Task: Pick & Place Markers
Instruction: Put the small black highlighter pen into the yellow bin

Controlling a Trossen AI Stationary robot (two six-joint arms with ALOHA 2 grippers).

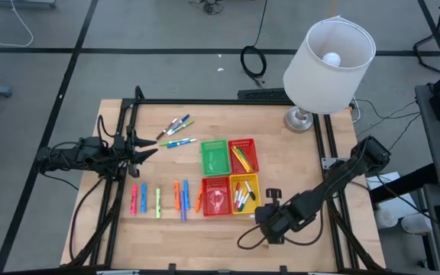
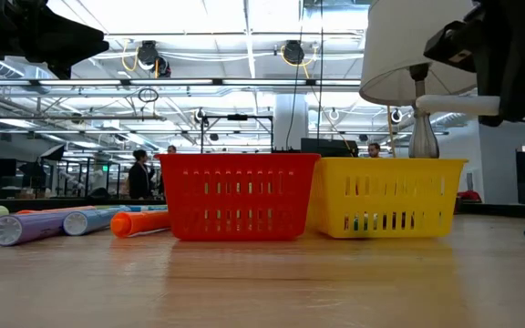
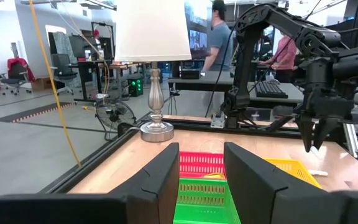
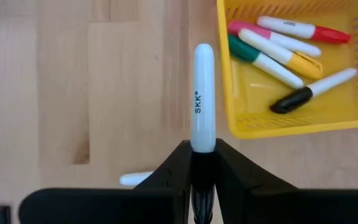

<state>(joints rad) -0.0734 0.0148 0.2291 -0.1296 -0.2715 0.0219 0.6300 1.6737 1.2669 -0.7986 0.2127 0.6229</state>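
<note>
Sorting is, by my reckoning, partway done. In the high view four square plastic baskets sit at mid-table: the green basket [image 1: 214, 156] at upper left of the cluster looks empty, the upper red basket [image 1: 244, 155] holds a few markers, the lower red basket [image 1: 216, 195] seems to hold something pale that I can't make out from here, and the yellow basket [image 1: 244, 193] holds several.

Loose markers remain: a row [image 1: 159, 200] of pink, blue, green and orange ones at lower left of centre, and a small cluster [image 1: 176, 131] above it near the left gripper [image 1: 150, 147].

My right gripper [image 4: 202, 163] is clamped on a white marker [image 4: 203, 106], a smooth rounded stick with black lettering, hanging just beside the yellow basket's rim. So at least one drop is pending, plus the loose ones.

The left gripper has its jaws partly apart, holding nothing, facing the baskets.

The baskets are slotted, glossy plastic; the table [image 1: 304, 244] is pale wood.
</note>
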